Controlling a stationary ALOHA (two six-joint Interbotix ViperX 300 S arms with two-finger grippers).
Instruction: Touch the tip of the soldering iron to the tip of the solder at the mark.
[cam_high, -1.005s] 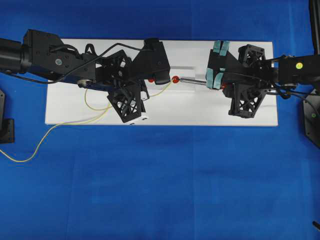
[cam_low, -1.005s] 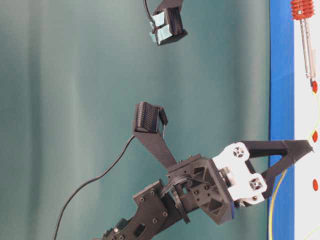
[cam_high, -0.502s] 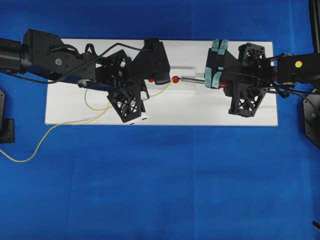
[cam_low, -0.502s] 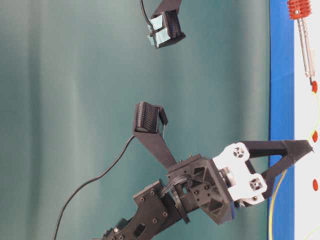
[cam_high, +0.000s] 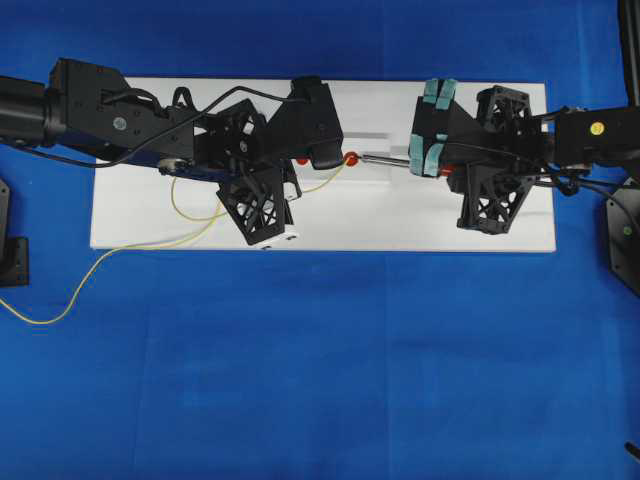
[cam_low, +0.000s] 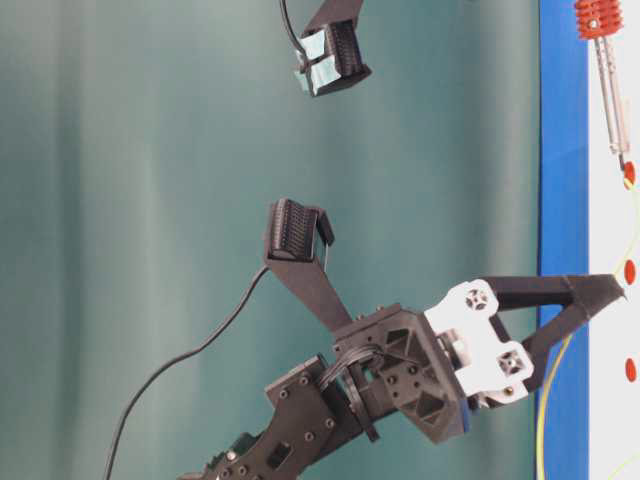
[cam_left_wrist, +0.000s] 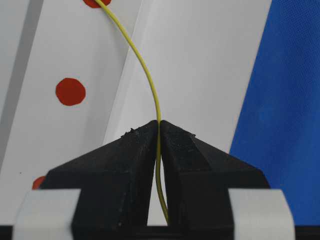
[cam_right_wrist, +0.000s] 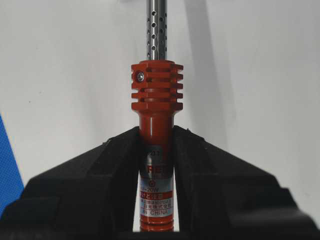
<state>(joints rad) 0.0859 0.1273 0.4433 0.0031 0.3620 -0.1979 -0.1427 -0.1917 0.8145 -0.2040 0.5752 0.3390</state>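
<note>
Overhead: white board (cam_high: 400, 225) on blue cloth (cam_high: 320, 380). Left gripper (cam_high: 318, 172) comes in from 9 o'clock, right gripper (cam_high: 440, 167) from 3 o'clock. Iron (cam_high: 385, 159) lies level, shaft pointing to 9 o'clock, its tip at a red mark (cam_high: 351, 158) near board centre. Solder (cam_high: 120, 262) loops off the board toward 8 o'clock; its free end rises toward the same mark.

Table-level (view turned on its side): iron handle and shaft at 1 o'clock, tip down by the mark. Left gripper tip at 4 o'clock meets the board, solder trailing below it.

Left wrist: jaws closed tight on the solder, which leaves the pinch and curves up to 11 o'clock, reaching a red dot at the top edge. More dots at 9 and 8 o'clock.

Right wrist: jaws clamped on the iron's red handle below its finned collar; perforated shaft runs to 12 o'clock, tip out of frame.
</note>
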